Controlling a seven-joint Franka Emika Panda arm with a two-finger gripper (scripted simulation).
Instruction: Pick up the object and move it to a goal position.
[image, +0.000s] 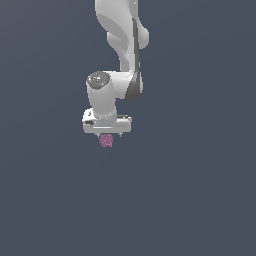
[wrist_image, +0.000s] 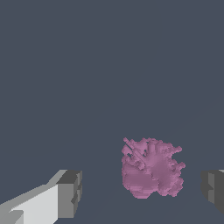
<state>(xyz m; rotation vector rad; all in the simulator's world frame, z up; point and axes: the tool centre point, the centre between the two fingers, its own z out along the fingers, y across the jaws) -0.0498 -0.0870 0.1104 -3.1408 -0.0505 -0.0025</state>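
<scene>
The object (wrist_image: 151, 168) is a small pink-purple knobbly lump. The wrist view shows it lying between my two dark fingertips, with a clear gap on each side and nearer one of them. My gripper (wrist_image: 142, 192) is open and touches nothing. In the exterior view the object (image: 106, 141) peeks out just under the white gripper (image: 107, 134), which hangs straight down from the arm. The fingers themselves are mostly hidden behind the hand in that view.
A plain dark grey-blue surface (image: 190, 190) fills both views. The white arm (image: 122, 45) rises out of the frame at the top of the exterior view.
</scene>
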